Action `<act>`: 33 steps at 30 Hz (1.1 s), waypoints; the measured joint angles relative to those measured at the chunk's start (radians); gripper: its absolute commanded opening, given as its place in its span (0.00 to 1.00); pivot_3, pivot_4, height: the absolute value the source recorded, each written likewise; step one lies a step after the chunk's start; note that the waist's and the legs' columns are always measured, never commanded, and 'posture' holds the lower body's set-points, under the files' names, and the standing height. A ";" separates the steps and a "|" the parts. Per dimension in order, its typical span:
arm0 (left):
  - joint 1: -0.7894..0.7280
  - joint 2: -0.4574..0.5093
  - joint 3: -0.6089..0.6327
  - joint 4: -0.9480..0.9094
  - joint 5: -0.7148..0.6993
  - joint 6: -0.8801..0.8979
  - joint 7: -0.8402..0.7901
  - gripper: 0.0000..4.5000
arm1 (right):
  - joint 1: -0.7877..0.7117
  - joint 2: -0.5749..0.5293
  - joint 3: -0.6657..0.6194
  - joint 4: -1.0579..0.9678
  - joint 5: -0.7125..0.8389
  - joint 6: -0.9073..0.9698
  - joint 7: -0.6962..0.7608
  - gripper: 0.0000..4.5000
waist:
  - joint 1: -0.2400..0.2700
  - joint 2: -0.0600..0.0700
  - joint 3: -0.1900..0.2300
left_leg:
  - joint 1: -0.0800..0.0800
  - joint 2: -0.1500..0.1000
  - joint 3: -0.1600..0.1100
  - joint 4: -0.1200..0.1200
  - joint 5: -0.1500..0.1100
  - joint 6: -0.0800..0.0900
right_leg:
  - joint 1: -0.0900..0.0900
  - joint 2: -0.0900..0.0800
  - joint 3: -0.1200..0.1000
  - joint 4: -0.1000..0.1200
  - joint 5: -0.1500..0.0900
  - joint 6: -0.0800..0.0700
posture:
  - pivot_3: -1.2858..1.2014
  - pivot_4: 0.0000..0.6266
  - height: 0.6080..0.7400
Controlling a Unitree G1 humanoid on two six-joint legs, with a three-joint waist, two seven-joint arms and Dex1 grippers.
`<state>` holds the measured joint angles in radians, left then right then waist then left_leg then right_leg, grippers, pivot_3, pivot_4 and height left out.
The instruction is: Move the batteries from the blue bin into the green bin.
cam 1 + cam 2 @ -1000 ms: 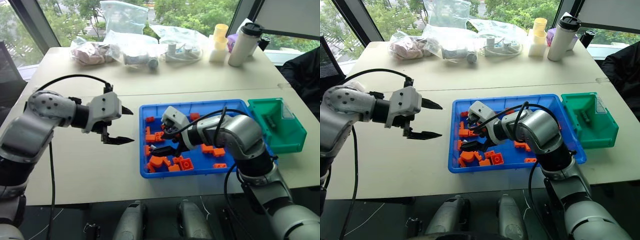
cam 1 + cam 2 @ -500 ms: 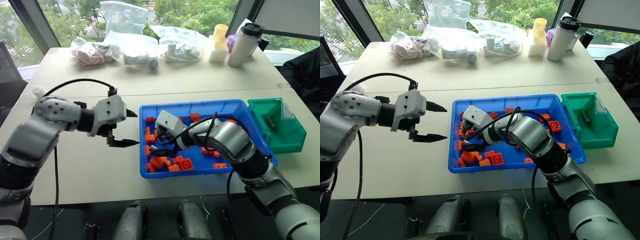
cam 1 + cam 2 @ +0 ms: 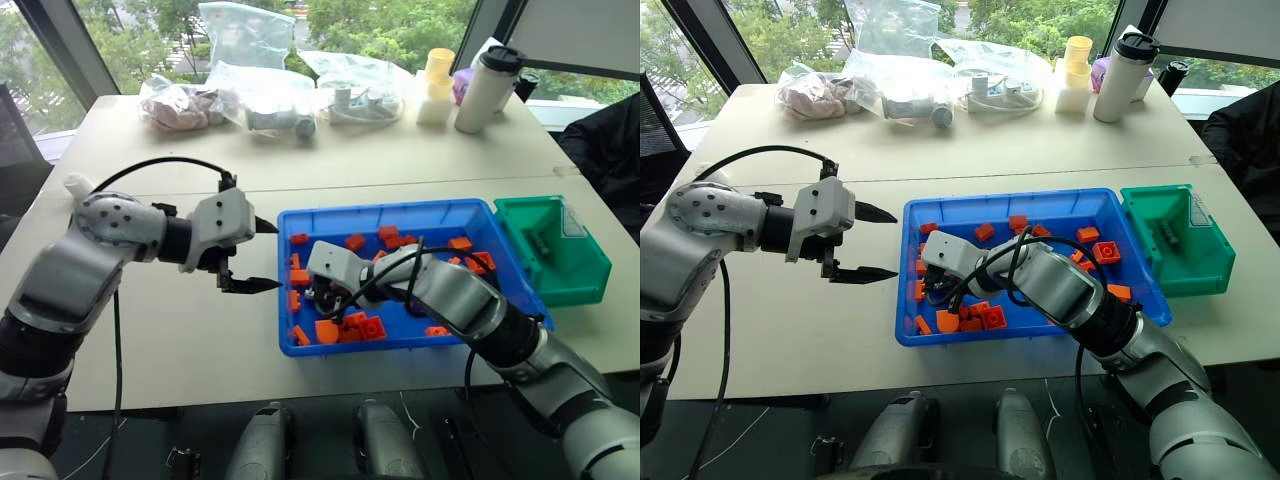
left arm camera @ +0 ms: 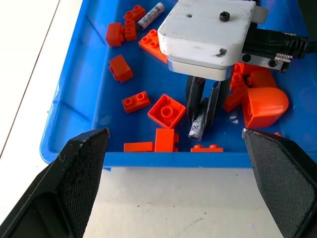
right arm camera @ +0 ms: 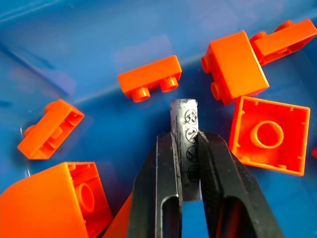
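Between orange bricks inside blue bin, right pincer clamped on battery bearing round symbols, left pincer apart.

Office or lab: meeting table by large windows.

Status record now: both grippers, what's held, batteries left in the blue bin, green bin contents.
right gripper: shut on battery, low in the blue bin
left gripper: open, holds nothing, above the table beside the blue bin
other battery in blue bin: one, near orange bricks
green bin: small dark item inside, cannot tell what
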<state>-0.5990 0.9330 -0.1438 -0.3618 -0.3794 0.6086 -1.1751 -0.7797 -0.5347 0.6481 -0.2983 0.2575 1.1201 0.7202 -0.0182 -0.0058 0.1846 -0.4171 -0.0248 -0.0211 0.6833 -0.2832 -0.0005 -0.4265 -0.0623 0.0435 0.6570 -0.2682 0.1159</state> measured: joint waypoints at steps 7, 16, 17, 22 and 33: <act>0.000 0.001 0.000 0.000 0.000 0.000 -0.006 1.00 | 0.014 -0.018 -0.010 -0.025 0.001 0.000 0.026 0.00 | 0.001 0.000 0.000 | 0.000 0.000 0.000 0.000 0.000 0.000 | 0.000 0.000 0.000 0.000 0.000 0.000 | 0.52 0.24 1.00; 0.005 0.027 -0.001 -0.004 -0.003 -0.004 -0.044 1.00 | -0.002 -0.127 -0.278 -0.086 0.074 0.079 0.056 0.00 | 0.003 0.000 0.000 | -0.001 0.000 0.000 0.000 0.000 0.000 | 0.000 0.000 0.000 0.000 0.000 0.000 | 0.52 0.24 1.00; 0.005 0.038 -0.002 -0.005 -0.003 -0.008 -0.061 1.00 | 0.000 -0.158 -0.325 -0.112 0.098 0.111 0.067 0.00 | 0.005 0.000 0.000 | -0.001 0.000 0.000 0.000 0.000 0.000 | 0.000 0.000 0.000 -0.001 0.000 0.000 | 0.52 0.24 1.00; -0.027 0.010 -0.007 0.039 -0.005 -0.047 -0.110 1.00 | 0.018 -0.258 -0.584 -0.173 0.177 0.251 0.061 0.00 | 0.011 0.000 0.000 | -0.001 0.000 0.000 0.000 0.000 0.000 | 0.001 -0.001 -0.001 -0.002 0.000 0.000 | 0.52 0.24 1.00; -0.240 -0.320 -0.023 0.297 -0.008 -0.145 -0.018 1.00 | 0.282 -0.546 -0.924 0.054 0.081 0.073 -0.005 0.00 | 0.004 0.000 0.000 | -0.003 0.000 0.001 0.001 0.000 0.001 | 0.000 -0.001 0.001 -0.004 0.001 0.001 | 0.52 0.24 1.00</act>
<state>-0.8395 0.6133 -0.1669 -0.0650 -0.3875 0.4633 -1.1931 -0.4976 -1.0804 -0.2760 -0.2442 0.3385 1.1936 0.7155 -0.0139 -0.0058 0.1848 -0.4198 -0.0252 -0.0197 0.6838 -0.2835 0.0004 -0.4263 -0.0628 0.0442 0.6532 -0.2676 0.1169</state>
